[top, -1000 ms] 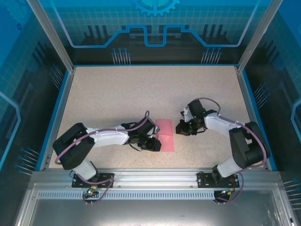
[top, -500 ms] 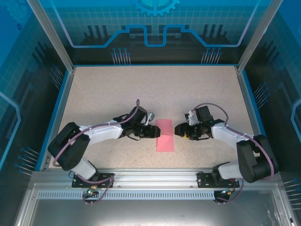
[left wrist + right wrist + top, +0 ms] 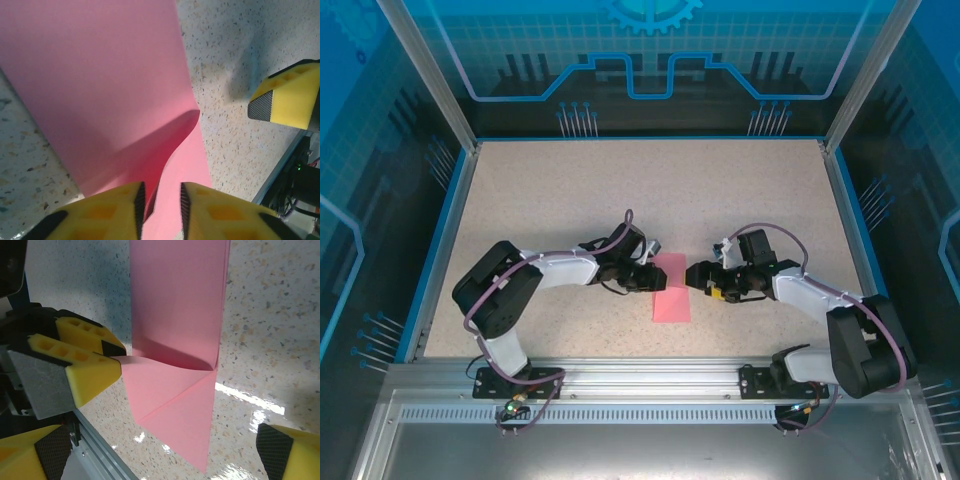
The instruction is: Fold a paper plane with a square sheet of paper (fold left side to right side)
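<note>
The square sheet of paper lies folded into a narrow pink strip at mid-table, with a diagonal crease and a straight near end. My left gripper is at the strip's left edge. Its jaws stand narrowly apart around the raised edge of the top flap, with a gap still showing between the pads. In the right wrist view those yellow fingers hold the flap's corner up. My right gripper sits wide open at the strip's right edge, holding nothing.
The speckled table has a blue rim and a metal rail along its near edge, close below the paper. Both arms reach in low toward the middle. Free room lies behind the paper and out to both sides.
The left gripper moved from the paper's near-left part to its left edge, widened, then narrowed around the flap. The right gripper opened wide and closed in on the right edge.
</note>
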Motion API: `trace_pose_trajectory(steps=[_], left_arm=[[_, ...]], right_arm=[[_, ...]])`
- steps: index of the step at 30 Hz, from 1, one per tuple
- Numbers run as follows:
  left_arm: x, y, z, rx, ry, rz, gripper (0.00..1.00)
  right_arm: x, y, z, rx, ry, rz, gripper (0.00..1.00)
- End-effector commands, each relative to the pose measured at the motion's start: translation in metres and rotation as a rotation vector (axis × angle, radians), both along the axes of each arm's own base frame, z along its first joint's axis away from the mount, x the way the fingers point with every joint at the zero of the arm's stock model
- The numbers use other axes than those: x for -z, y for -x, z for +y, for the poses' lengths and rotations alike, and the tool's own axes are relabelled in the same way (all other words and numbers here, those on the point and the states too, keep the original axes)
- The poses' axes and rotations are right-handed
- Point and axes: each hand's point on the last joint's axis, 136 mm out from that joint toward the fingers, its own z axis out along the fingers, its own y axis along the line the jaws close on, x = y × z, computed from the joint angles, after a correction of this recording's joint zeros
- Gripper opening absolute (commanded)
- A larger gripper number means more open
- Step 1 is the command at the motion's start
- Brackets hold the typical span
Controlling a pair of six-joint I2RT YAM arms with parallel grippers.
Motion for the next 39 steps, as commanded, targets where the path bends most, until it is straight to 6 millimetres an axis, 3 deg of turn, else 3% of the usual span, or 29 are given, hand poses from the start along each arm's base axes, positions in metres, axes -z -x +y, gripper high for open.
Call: trace_pose_trajectory(steps=[1,6,10,14,25,28,31,35,39], left_arm=[[-0.003,0.0,0.003,0.018,-0.026,-0.026,0.22],[-0.008,0.002,0.015,-0.013,-0.05,-0.066,0.11],[-0.011,0.004,0.023,-0.035,-0.06,-0.084,0.1],[-0.01,0.006,0.024,-0.035,-0.06,-0.083,0.11],[-0.011,0.007,0.03,-0.049,-0.076,-0.094,0.11],[-0.011,0.007,0.032,-0.053,-0.08,-0.097,0.11],[-0.012,0.008,0.033,-0.056,-0.083,-0.099,0.12],[-0.025,0.004,0.036,-0.083,-0.062,-0.121,0.24],[-0.063,-0.004,0.045,-0.144,0.011,-0.176,0.48]], right_arm=[[-0.003,0.001,0.005,-0.013,-0.054,0.017,0.99],[-0.002,0.0,0.015,-0.042,-0.072,0.03,0.99],[-0.002,-0.001,0.023,-0.054,-0.08,0.034,0.97],[0.0,-0.002,0.036,-0.086,-0.091,0.047,0.88],[0.012,-0.011,0.074,-0.152,-0.111,0.076,0.54],[0.013,-0.014,0.082,-0.164,-0.118,0.07,0.43],[0.012,-0.016,0.084,-0.162,-0.129,0.055,0.24],[0.002,-0.018,0.081,-0.164,-0.134,0.013,0.04],[-0.022,-0.029,0.068,-0.134,-0.152,-0.057,0.0]])
